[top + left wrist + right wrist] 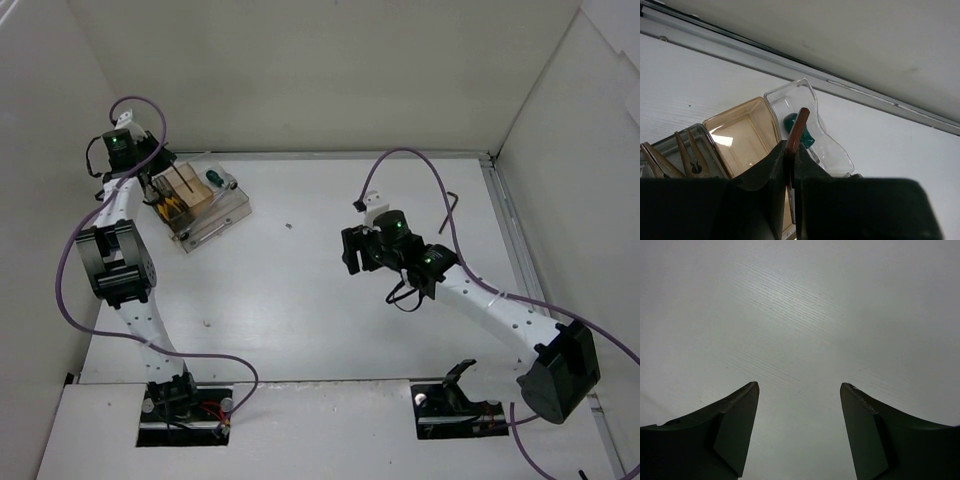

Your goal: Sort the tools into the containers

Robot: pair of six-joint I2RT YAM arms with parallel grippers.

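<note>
From the top camera, the clear plastic organiser tray, with tan and clear compartments, sits at an angle at the far left of the white table. A green-handled tool lies in a clear compartment at the tray's far end. Something yellow shows in a compartment on its left side, apparently the yellow-handled pliers. A dark L-shaped hex key lies on the table near the right wall, well apart from the tray. The left arm reaches far forward, its left gripper over the tray's left edge. The right arm bends in toward mid-table, the right gripper hanging over bare surface.

From the left wrist camera, a tan compartment lies just beside the clear one that holds the green-handled tool. Further left, a grey-tinted compartment holds the pliers' forked jaws. The left gripper's fingers are pinched together on a slim rod-like tool. Its tip — reddish-brown in this view — stands up past the fingertips, above the tray.

From the right wrist camera, the right gripper's two dark fingers are partly open — only the white table shows between them.
</note>
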